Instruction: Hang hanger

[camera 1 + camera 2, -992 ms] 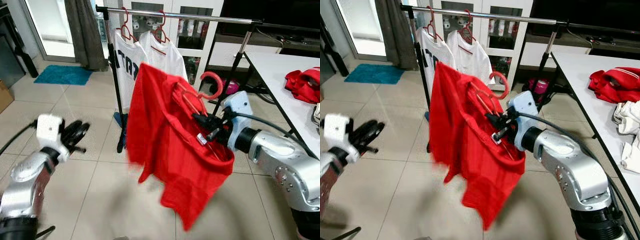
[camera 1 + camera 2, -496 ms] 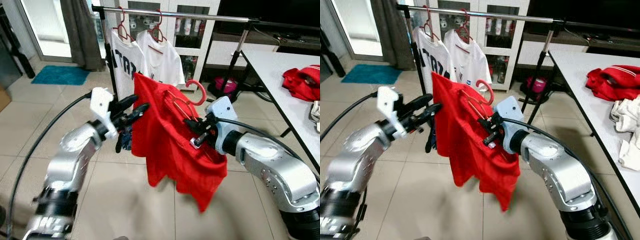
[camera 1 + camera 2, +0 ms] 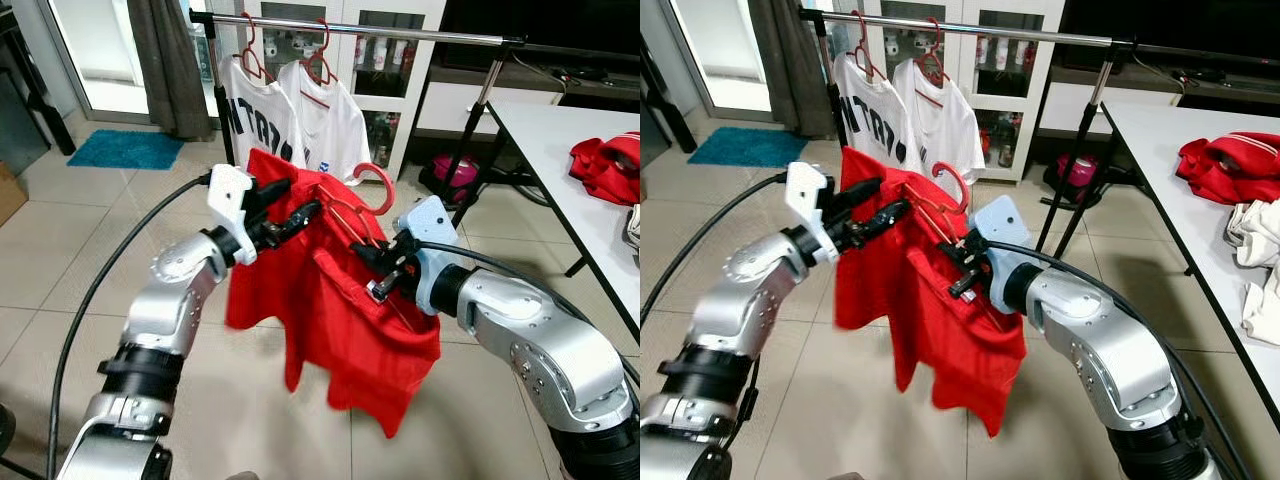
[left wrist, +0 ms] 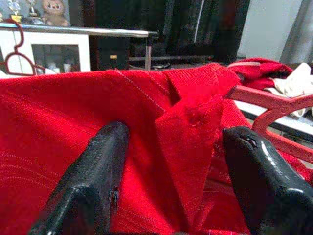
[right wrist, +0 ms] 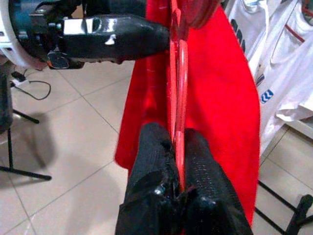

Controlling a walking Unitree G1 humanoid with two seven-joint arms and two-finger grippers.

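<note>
A red shirt hangs on a red hanger in front of the clothes rail. My right gripper is shut on the hanger's thin wire, and the two pads pinch it from both sides. My left gripper is open at the shirt's upper left shoulder. Its fingers stand wide apart with the red collar between them, beside the hanger's arm. The hanger's hook is free in the air below the rail.
Two white shirts hang on red hangers at the rail's left end; its right part is bare. A white table with red clothes stands on the right. A blue mat lies on the tiled floor at the far left.
My left arm rose from low on the left to the shirt, and its open fingers now straddle the collar. The right gripper keeps hold of the hanger, shifted slightly left.
</note>
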